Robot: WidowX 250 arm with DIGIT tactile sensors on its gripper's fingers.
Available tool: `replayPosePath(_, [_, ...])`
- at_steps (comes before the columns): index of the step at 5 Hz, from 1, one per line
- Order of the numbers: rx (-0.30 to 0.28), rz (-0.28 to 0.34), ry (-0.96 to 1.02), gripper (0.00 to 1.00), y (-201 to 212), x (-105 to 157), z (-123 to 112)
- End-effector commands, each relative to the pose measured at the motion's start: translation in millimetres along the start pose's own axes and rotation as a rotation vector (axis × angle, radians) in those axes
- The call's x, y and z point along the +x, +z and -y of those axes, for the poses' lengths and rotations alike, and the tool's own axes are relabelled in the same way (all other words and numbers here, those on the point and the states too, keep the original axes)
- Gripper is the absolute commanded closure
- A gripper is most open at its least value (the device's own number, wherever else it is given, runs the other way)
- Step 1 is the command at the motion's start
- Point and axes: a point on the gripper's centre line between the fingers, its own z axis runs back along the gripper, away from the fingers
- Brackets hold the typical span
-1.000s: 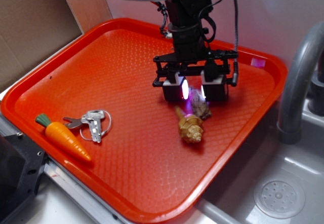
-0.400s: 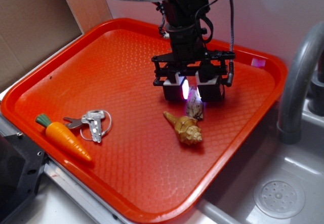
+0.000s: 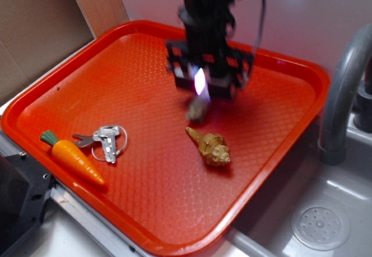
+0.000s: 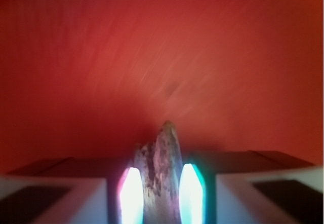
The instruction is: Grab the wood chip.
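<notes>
The wood chip (image 3: 196, 111), a rough grey-brown sliver, hangs point down from my gripper (image 3: 200, 91), just above the orange tray (image 3: 116, 82). Motion blurs the gripper, which is near the tray's middle back. In the wrist view the wood chip (image 4: 164, 153) stands pinched between the two glowing pads (image 4: 131, 193), its pointed end sticking out past them, so my gripper (image 4: 161, 196) is shut on it. Below and to the right of the chip, the tan spiral seashell (image 3: 212, 147) lies on the tray, apart from it.
An orange toy carrot (image 3: 72, 158) and a bunch of keys (image 3: 104, 139) lie at the tray's front left. A grey faucet pipe (image 3: 340, 94) and a sink with a drain (image 3: 319, 227) are on the right. Cardboard (image 3: 35, 30) stands at the back left.
The gripper has closed on the wood chip, lifted it off the tray and moved up and to the left, away from the seashell. The seashell turned slightly earlier and now lies still.
</notes>
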Motion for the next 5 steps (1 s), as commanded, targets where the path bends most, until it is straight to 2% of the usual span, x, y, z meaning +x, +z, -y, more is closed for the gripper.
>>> replayPosePath(1, [-0.096, 0.194, 0.054, 1.0, 107, 27, -56])
replayPosePath(3, [-0.076, 0.309, -0.065, 1.0, 150, -7, -86])
replayPosePath(4, [-0.184, 0.26, -0.092, 1.0, 148, -18, -93])
replayPosePath(5, [-0.145, 0.237, -0.141, 1.0, 140, -18, -86])
